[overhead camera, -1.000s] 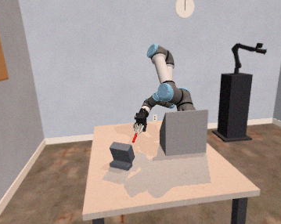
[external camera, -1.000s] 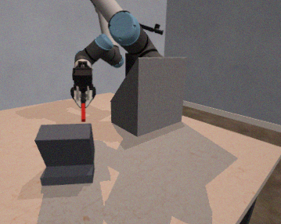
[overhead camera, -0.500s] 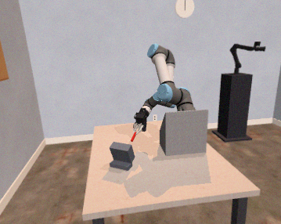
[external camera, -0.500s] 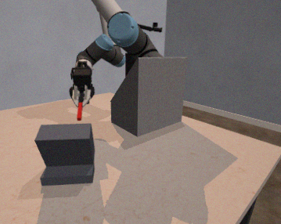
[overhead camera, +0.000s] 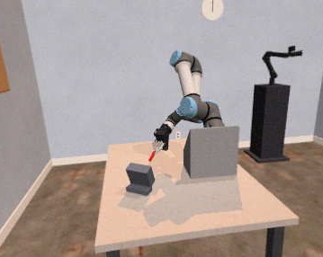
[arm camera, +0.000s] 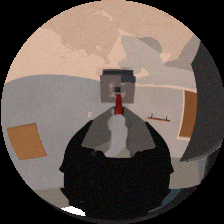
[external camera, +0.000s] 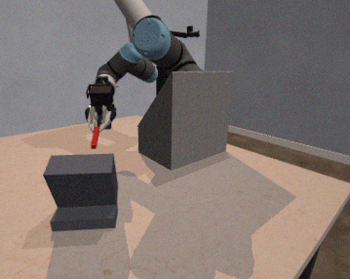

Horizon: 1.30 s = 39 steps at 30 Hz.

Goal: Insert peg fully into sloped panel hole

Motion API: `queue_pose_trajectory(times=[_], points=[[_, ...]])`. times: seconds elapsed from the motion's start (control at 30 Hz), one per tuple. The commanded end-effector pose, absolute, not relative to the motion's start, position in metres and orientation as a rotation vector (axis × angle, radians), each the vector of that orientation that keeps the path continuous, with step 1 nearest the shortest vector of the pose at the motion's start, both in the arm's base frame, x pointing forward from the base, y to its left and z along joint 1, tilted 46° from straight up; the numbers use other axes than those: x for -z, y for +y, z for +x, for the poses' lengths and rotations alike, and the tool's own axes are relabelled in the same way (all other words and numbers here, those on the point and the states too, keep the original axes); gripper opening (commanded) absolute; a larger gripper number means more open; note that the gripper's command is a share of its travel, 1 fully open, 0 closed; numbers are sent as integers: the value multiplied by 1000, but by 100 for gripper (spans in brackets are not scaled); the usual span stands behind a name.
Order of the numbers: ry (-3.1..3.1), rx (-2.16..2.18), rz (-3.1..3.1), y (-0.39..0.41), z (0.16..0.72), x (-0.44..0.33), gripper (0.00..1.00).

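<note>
Red peg (external camera: 95, 140) pinched in your gripper (external camera: 99, 123), jaws closed on its upper end.
You see it hang tilted above the table (external camera: 262, 195), behind the dark block (external camera: 82, 187); from the wrist its tip lines up with the hole (arm camera: 117, 90).

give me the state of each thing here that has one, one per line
gripper: shut on the red peg, above the table
red peg: held, tilted, tip pointing toward the small block, not yet inserted
small block with sloped panel: resting on the table, hole unfilled
large grey wedge: standing on the table, untouched
</note>
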State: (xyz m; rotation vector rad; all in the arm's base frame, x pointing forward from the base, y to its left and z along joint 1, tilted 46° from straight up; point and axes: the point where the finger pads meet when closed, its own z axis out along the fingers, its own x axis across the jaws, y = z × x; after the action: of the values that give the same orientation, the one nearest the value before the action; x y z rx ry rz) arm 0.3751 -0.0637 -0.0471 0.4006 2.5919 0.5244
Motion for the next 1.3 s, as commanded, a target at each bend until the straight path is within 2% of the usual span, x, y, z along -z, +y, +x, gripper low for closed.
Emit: queue_pose_trajectory(times=[0.0, 1.27], points=[[2583, -526, 406, -65, 376, 46, 0], [2583, -526, 406, -61, 383, 57, 0]])
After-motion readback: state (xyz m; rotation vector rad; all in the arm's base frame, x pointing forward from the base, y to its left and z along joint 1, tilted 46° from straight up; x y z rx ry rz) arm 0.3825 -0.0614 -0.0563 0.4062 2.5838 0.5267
